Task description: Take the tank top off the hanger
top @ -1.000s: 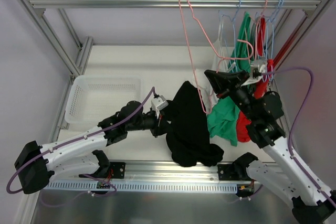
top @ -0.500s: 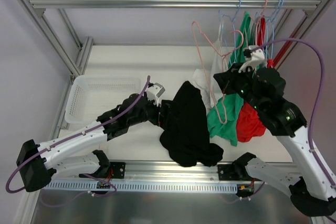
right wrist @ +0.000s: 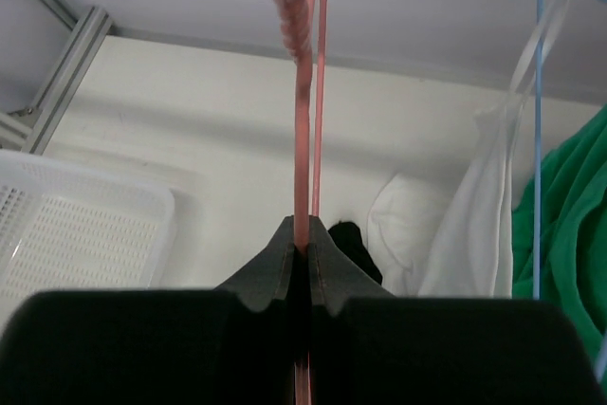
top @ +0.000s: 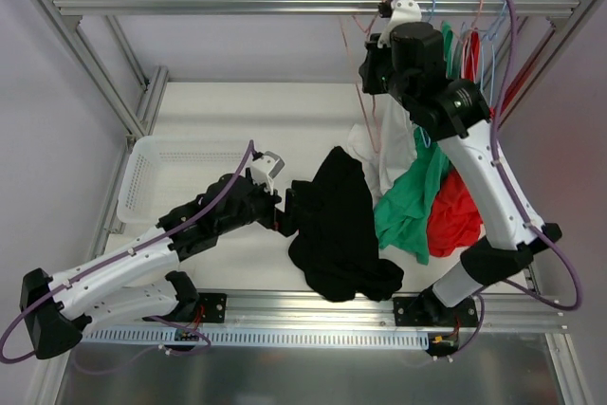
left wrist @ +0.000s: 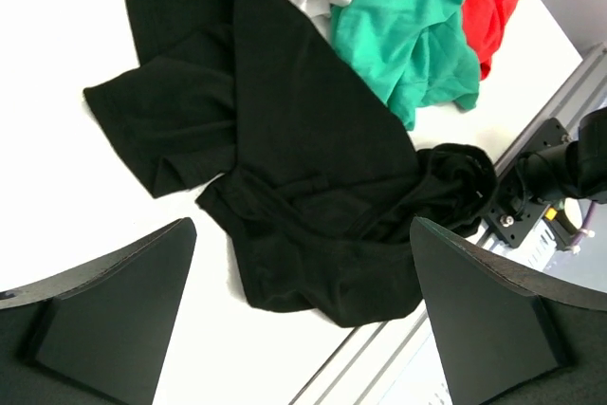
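Below my left gripper [left wrist: 303,320] lies a plain black fabric tank top [left wrist: 313,177]; my right gripper [right wrist: 305,244] pinches a pink wire hanger [right wrist: 302,92].

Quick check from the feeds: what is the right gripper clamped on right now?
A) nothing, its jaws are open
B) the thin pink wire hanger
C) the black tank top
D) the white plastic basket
B: in the right wrist view the right gripper has its jaws shut on the thin pink wire hanger, while the black tank top lies on the table.

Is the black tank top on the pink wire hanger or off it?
Off: black tank top lies crumpled on the table; pink wire hanger is bare.
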{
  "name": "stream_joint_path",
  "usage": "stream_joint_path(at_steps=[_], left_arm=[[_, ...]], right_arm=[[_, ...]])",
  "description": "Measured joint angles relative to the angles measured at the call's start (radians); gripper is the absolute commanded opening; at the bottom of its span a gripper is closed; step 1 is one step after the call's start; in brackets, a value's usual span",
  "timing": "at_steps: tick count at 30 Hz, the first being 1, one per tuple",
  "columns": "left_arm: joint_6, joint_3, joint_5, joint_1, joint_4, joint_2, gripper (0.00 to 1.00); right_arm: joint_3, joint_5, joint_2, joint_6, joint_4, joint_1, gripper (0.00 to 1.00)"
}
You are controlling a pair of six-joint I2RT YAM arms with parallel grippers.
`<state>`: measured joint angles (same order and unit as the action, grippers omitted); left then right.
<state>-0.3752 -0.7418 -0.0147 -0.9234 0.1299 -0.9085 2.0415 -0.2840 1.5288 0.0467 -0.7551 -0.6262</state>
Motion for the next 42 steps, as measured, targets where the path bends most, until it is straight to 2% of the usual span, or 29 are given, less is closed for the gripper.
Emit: stream_joint_path(at_steps=[2, 8, 14, 18, 19, 20, 21, 22, 24, 25, 26, 30, 38, 42], left_arm=[[0.0, 0.006, -0.009, 0.0, 0.013, 0.01, 0.99], [0.0, 0.021, -0.026, 0.0, 0.036, 0.023, 0.99], [-0.001, 0.021, -0.032, 0.0, 0.043, 0.002, 0.99], [-0.001, 0.021, -0.032, 0.0, 0.044, -0.018, 0.99], [-0.001, 0.021, -0.032, 0.0, 0.043, -0.024, 0.99], [-0.001, 0.021, -0.032, 0.0, 0.043, -0.031, 0.99], [-0.001, 0.021, -0.032, 0.0, 0.043, -0.038, 0.99], [-0.001, 0.021, -0.032, 0.0, 0.043, -0.05, 0.99], [0.0, 0.016, -0.032, -0.002, 0.044, -0.082, 0.99], [0.0, 0.009, -0.032, -0.006, 0.044, -0.108, 0.99], [0.0, -0.004, -0.033, -0.012, 0.045, -0.138, 0.99], [0.006, -0.076, -0.045, -0.041, 0.04, -0.297, 0.99], [0.032, -0.283, -0.04, -0.074, 0.032, -0.726, 0.99], [0.035, -0.378, -0.039, -0.1, 0.03, -0.917, 0.99]], right_arm=[[0.094, -0.016, 0.079, 0.013, -0.002, -0.004, 0.0], [0.237, -0.025, 0.257, 0.027, -0.02, -0.014, 0.0], [0.246, -0.054, 0.36, 0.028, -0.016, -0.015, 0.0], [0.231, -0.06, 0.359, 0.022, 0.003, -0.015, 0.01], [0.215, -0.058, 0.352, 0.021, 0.016, -0.015, 0.2], [0.191, -0.052, 0.34, 0.014, 0.034, -0.015, 0.28], [0.159, -0.044, 0.321, 0.013, 0.041, -0.015, 0.34], [0.12, -0.036, 0.299, 0.007, 0.041, -0.016, 0.54], [0.037, -0.017, 0.248, -0.004, 0.048, -0.016, 0.76], [0.006, -0.011, 0.225, -0.006, 0.042, -0.016, 0.94], [-0.033, -0.002, 0.195, -0.012, 0.044, -0.018, 0.99], [-0.206, 0.014, 0.016, -0.008, 0.04, -0.02, 1.0], [-0.546, 0.04, -0.55, 0.007, 0.058, -0.021, 1.0], [-0.651, 0.089, -0.771, 0.012, 0.035, -0.021, 0.99]])
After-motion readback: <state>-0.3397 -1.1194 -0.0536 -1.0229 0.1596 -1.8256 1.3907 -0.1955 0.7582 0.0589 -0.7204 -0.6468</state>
